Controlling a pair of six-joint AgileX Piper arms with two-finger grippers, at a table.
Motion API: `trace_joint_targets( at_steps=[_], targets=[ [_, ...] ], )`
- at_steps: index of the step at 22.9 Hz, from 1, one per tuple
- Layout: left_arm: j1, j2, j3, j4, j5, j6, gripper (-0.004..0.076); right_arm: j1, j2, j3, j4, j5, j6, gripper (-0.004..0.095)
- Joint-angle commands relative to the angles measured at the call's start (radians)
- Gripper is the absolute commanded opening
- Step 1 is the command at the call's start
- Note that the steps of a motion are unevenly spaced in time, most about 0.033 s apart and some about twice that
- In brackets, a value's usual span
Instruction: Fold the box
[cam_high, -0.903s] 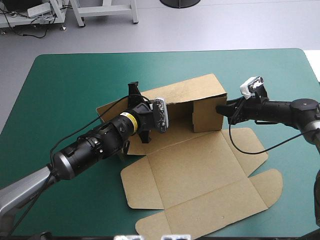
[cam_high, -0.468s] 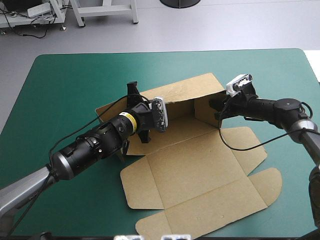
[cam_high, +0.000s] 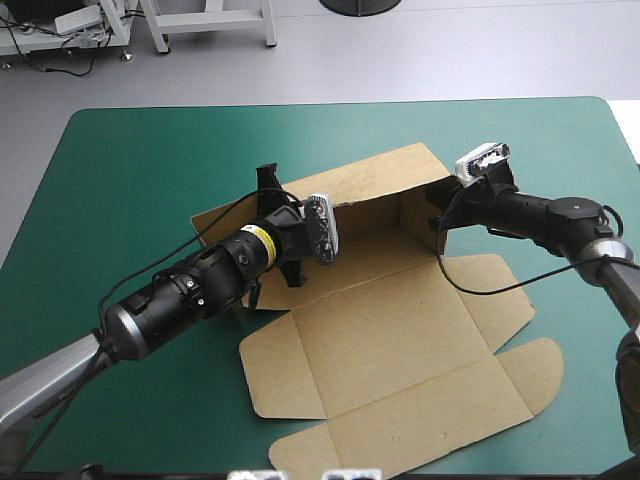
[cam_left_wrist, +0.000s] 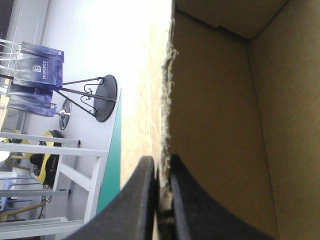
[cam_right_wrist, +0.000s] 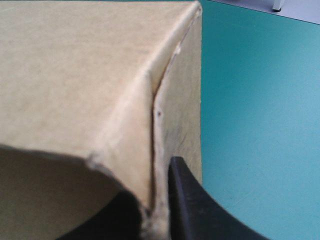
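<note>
Brown box (cam_high: 400, 340) mid-counter (cam_high: 130, 170), partly formed: rear wall up, right end flap swung inward, remaining panels lying flat. Left jaws clamped on the rear wall's rim, right jaws on the end flap. Other walls probably left to raise and tuck.

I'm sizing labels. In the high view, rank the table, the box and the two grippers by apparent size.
1. table
2. box
3. left gripper and right gripper: both small and partly hidden, so I can't rank them.
</note>
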Motion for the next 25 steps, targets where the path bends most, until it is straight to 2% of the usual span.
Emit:
trace_joint_targets(
  at_steps=[1, 3, 4, 7, 11, 12, 13, 14, 16, 18, 19, 20, 21, 22, 23, 25],
  targets=[
    [-0.013, -0.029, -0.025, -0.022, -0.121, -0.077, 0.0127, 0.005, -0.04, -0.031, 0.098, 0.076, 0.019, -0.0019],
    [-0.013, -0.029, -0.025, -0.022, -0.188, -0.165, 0.0231, 0.005, -0.04, -0.031, 0.094, 0.076, 0.021, -0.0019],
    [-0.013, -0.029, -0.025, -0.022, -0.272, -0.261, 0.0346, 0.005, -0.04, -0.031, 0.094, 0.076, 0.021, -0.0019],
    [-0.013, -0.029, -0.025, -0.022, -0.435, -0.414, 0.0452, 0.005, -0.04, -0.031, 0.089, 0.076, 0.021, -0.0019],
    [-0.013, -0.029, -0.025, -0.022, -0.614, -0.693, 0.0448, 0.005, -0.04, -0.031, 0.047, 0.07, 0.054, -0.0019],
    [-0.03, -0.029, -0.025, -0.016, -0.66, -0.833, 0.0435, 0.005, -0.04, -0.031, 0.014, 0.064, 0.074, -0.0019],
    [-0.04, -0.029, -0.025, -0.004, -0.66, -0.876, 0.0426, 0.005, -0.04, -0.031, 0.005, 0.064, 0.076, -0.0019],
    [-0.076, -0.029, -0.025, 0.054, -0.652, -0.954, 0.0391, 0.005, -0.04, -0.031, -0.004, 0.064, 0.09, -0.0019],
    [-0.145, -0.031, -0.025, 0.153, -0.643, -1.011, 0.03, 0.005, -0.04, -0.031, -0.004, 0.064, 0.1, -0.0019],
    [-0.199, -0.056, -0.025, 0.182, -0.58, -1.054, 0.0105, 0.005, -0.04, -0.031, -0.004, 0.068, 0.116, -0.0019],
    [-0.224, -0.085, -0.025, 0.192, -0.478, -1.053, -0.0002, 0.005, -0.04, -0.031, -0.01, 0.069, 0.126, -0.0019],
    [-0.236, -0.111, -0.025, 0.207, -0.383, -1.053, -0.0001, 0.005, -0.04, -0.031, -0.019, 0.069, 0.133, -0.0019],
    [-0.254, -0.154, -0.025, 0.209, -0.213, -1.051, -0.0001, 0.005, -0.04, -0.031, -0.034, 0.069, 0.144, -0.0019],
    [-0.258, -0.178, -0.025, 0.206, -0.129, -1.032, -0.0001, 0.005, -0.04, -0.031, -0.036, 0.069, 0.15, -0.0019],
    [-0.266, -0.214, -0.025, 0.172, -0.003, -0.941, -0.0001, 0.005, -0.04, -0.031, -0.036, 0.069, 0.151, -0.0019],
    [-0.271, -0.25, -0.026, 0.076, 0.117, -0.781, 0.0, 0.005, -0.04, -0.031, -0.034, 0.069, 0.152, -0.0019]
  ],
)
